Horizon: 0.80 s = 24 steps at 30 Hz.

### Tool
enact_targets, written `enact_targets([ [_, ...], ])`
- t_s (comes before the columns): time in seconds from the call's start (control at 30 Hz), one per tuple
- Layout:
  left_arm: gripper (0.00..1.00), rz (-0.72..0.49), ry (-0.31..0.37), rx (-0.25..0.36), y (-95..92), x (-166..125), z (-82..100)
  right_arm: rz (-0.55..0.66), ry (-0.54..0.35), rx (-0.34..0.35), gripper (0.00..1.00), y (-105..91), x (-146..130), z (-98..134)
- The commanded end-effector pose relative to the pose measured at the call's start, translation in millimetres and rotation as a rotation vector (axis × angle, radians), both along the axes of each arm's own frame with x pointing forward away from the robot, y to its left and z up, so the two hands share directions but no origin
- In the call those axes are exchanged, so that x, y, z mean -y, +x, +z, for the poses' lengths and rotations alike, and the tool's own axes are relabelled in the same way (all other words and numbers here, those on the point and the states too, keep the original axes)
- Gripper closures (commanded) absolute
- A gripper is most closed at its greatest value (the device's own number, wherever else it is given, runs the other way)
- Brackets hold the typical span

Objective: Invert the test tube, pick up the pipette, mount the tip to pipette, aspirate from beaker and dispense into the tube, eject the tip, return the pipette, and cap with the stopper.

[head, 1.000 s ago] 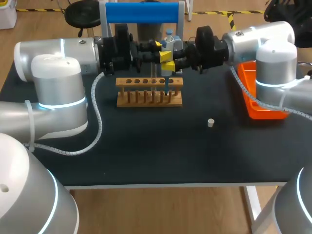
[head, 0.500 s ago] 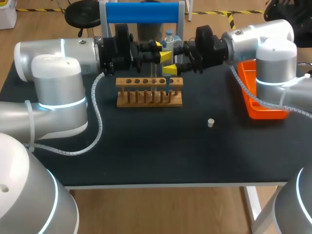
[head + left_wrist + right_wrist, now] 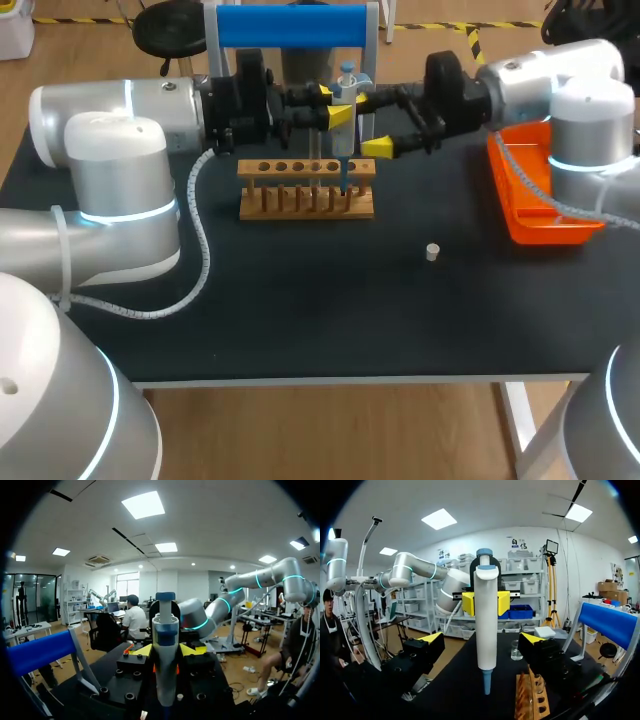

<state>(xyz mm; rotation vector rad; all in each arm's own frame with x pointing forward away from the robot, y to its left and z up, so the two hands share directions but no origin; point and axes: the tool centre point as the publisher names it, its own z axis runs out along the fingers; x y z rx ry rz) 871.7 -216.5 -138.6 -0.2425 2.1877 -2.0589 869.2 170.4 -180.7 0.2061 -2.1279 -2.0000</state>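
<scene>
Pinched upright between the closed-in fingers of the left gripper (image 3: 332, 104): the pipette (image 3: 485, 605), with no tip yet on its blue lower end, hanging by the right end of the wooden rack (image 3: 306, 205). Spread wide to either side of the barrel and touching nothing: the right gripper (image 3: 482, 641). Hard to place that end exactly: either inside a rack hole or just in front of one. No telling the test tube's hole either.

Likely trouble from here — all of it tied to that single two-sided hold. Grips a smooth, round barrel near its upper part, so risks a slip or a lean on any jolt during the carry to what looks like the beaker (image 3: 516, 651) beyond the rack's left end. With a lean, could miss the beaker's mouth or nick its rim, and later miss the tube's narrow mouth. Could also shed the tip later if seated only lightly, or snag the nozzle on the rack's top board when moving sideways rather than straight up. Would bump the barrel with the right fingers on any inward sweep — best kept clear. Lying well apart from the rack on the table: the white stopper (image 3: 432, 251), small and apt to roll if brushed.
</scene>
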Motion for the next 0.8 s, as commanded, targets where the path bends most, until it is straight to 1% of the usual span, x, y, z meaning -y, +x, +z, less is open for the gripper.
enact_targets([
  [0.03,1.00,0.002,-0.002,0.001,-0.3,0,-0.5,-0.021,-0.011,0.016,0.00,4.7,31,9],
  [0.1,1.00,0.002,-0.002,0.001,-0.3,0,-0.5,-0.040,-0.028,0.026,0.00,12.1,43,10],
  [0.2,1.00,0.002,-0.002,0.001,-0.3,0,-0.5,-0.084,-0.062,0.030,0.00,28.4,57,7],
  [0.33,1.00,0.002,-0.002,0.001,-0.3,0,-0.5,-0.129,-0.101,0.037,0.00,52.4,62,5],
  [0.5,1.00,0.002,-0.002,0.001,-0.3,0,-0.5,-0.165,-0.151,0.034,0.00,83.9,50,-1],
  [0.57,1.00,0.002,-0.002,0.001,-0.3,0,-0.5,-0.177,-0.166,0.037,0.00,92.2,45,-2],
  [0.7,1.00,0.002,-0.002,0.001,-0.3,0,-0.5,-0.208,-0.181,0.047,0.00,115.1,32,1],
  [0.8,1.00,0.002,-0.002,0.001,-0.3,0,-0.5,-0.231,-0.187,0.056,0.00,126.0,22,5],
])
